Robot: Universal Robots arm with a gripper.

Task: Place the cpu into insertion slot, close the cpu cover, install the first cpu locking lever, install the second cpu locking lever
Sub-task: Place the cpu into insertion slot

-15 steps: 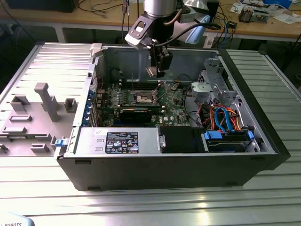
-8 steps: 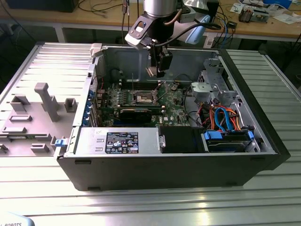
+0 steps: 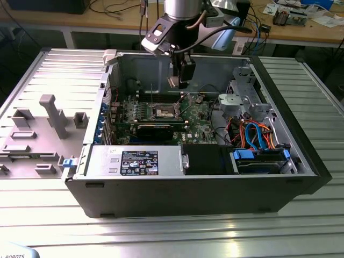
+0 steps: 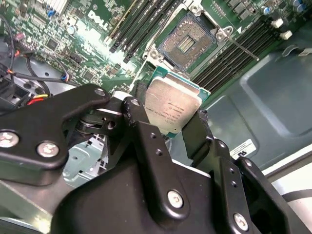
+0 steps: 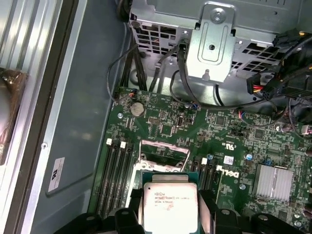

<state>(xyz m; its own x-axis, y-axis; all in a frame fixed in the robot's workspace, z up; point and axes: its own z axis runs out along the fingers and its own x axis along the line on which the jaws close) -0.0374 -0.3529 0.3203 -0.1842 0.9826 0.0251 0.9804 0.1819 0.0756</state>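
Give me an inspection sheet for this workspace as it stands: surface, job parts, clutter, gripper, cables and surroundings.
Surface: ribbed metal table carrying the open computer case.
Job's things: cpu held above the green motherboard; insertion slot bare, contacts exposed.
Clutter: grey fixture pieces on the exterior view's left.
Gripper: gripper shut on the cpu's edges, over the motherboard.
Cables: orange and blue cables by the drive bay; black wires along the board's edge.
Surroundings: workbench behind, with loose items.
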